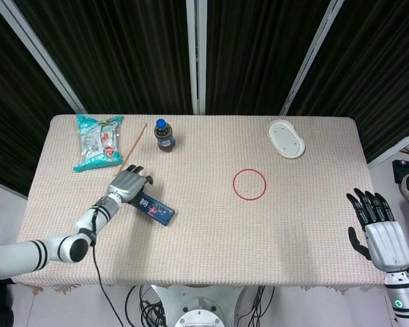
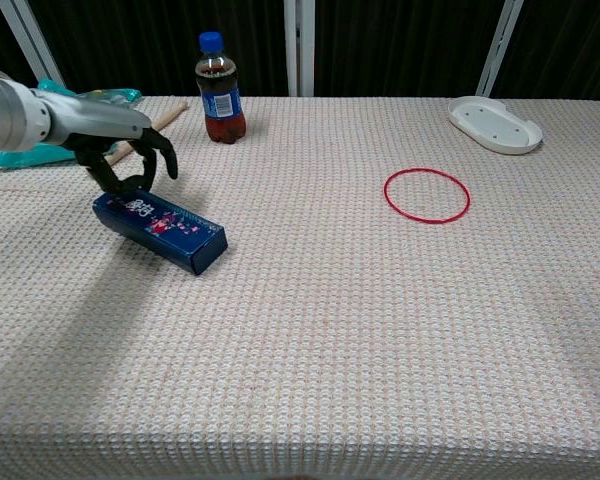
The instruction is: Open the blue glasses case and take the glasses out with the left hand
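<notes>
The blue glasses case (image 1: 156, 210) (image 2: 163, 229) lies closed on the tablecloth at the left, slanting from upper left to lower right. My left hand (image 1: 127, 185) (image 2: 126, 150) sits over its far left end, with the fingers curled down around that end. In the chest view that end looks slightly raised off the cloth. No glasses can be seen. My right hand (image 1: 377, 227) hangs open beyond the table's right front corner, fingers spread and holding nothing; only the head view shows it.
A cola bottle (image 1: 165, 135) (image 2: 218, 88) stands behind the case. A snack bag (image 1: 95, 142) (image 2: 35, 152) and a wooden stick (image 1: 130, 149) (image 2: 158, 122) lie at the back left. A red ring (image 1: 249, 184) (image 2: 426, 195) marks the middle; a white oval dish (image 1: 286, 138) (image 2: 495, 123) sits back right.
</notes>
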Available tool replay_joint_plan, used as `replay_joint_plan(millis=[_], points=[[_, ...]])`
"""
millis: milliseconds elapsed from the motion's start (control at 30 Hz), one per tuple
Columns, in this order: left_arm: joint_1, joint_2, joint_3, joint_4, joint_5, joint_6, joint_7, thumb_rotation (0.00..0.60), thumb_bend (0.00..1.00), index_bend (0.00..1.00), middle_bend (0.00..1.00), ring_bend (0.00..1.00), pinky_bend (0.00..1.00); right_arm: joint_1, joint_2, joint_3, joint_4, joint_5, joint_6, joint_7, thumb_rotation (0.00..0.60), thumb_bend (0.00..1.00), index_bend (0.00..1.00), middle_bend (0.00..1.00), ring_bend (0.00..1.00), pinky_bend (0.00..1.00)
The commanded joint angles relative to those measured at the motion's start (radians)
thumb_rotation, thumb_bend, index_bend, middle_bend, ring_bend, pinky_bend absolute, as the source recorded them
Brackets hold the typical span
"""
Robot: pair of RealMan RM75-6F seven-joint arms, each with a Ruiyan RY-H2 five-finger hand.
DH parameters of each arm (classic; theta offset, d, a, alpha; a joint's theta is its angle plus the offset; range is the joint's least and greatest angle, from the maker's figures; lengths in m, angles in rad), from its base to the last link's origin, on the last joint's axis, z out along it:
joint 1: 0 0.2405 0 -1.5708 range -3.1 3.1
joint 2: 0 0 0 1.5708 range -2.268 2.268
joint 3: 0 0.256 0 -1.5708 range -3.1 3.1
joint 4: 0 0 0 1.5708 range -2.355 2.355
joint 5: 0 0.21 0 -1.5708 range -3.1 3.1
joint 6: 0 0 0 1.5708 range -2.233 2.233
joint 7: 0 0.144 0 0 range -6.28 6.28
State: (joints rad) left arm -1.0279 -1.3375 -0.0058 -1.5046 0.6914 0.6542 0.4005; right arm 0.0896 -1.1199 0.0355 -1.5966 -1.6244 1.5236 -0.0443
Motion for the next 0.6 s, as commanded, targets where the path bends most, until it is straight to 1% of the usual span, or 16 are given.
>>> replay_joint_plan(millis=[33,100,200,300,333,367,433,500,600], points=[[0.032,0.045,0.019,-0.06,-0.026,0.026,-0.028,0.6,0.57,0.26,0.39,0.03,0.0,0.0,-0.001,0.001,0.002,0.0,0.002,0.003,0.6,0.47,0.0,0.04,0.0,0.0],[0.04,0.066,0.022,-0.094,-0.03,0.027,-0.042,0.6,0.57,0.26,0.39,0.03,0.0,0.001,-0.002,0.002,0.004,-0.001,0.005,0.007,0.6,0.47,0.0,0.04,0.0,0.0],[0.058,0.082,0.016,-0.131,0.008,0.053,-0.06,0.6,0.55,0.26,0.39,0.03,0.0,0.0,-0.002,0.002,0.007,-0.002,0.007,0.011,0.6,0.47,0.0,0.04,0.0,0.0],[0.072,0.102,0.01,-0.175,0.043,0.083,-0.069,0.6,0.51,0.26,0.39,0.03,0.0,-0.002,0.0,0.002,0.008,-0.003,0.013,0.015,0.6,0.47,0.0,0.04,0.0,0.0],[0.078,0.106,0.004,-0.187,0.059,0.095,-0.076,0.6,0.46,0.26,0.38,0.03,0.0,-0.003,0.001,0.002,0.009,-0.004,0.016,0.016,0.6,0.47,0.0,0.04,0.0,0.0],[0.086,0.108,-0.003,-0.198,0.083,0.111,-0.085,0.6,0.39,0.26,0.37,0.03,0.0,-0.005,0.001,0.002,0.01,-0.004,0.018,0.017,0.6,0.47,0.0,0.04,0.0,0.0],[0.113,0.101,-0.014,-0.211,0.164,0.163,-0.104,0.6,0.28,0.25,0.34,0.03,0.0,-0.007,0.0,0.001,0.014,-0.005,0.024,0.022,0.6,0.46,0.0,0.04,0.0,0.0],[0.135,0.081,-0.007,-0.206,0.252,0.21,-0.098,0.6,0.24,0.23,0.29,0.03,0.0,-0.009,0.0,0.0,0.017,-0.005,0.024,0.027,0.6,0.45,0.0,0.04,0.0,0.0],[0.146,0.052,0.014,-0.196,0.316,0.241,-0.05,0.6,0.22,0.17,0.23,0.03,0.0,-0.009,-0.002,-0.002,0.021,-0.006,0.024,0.03,0.6,0.43,0.0,0.04,0.0,0.0]])
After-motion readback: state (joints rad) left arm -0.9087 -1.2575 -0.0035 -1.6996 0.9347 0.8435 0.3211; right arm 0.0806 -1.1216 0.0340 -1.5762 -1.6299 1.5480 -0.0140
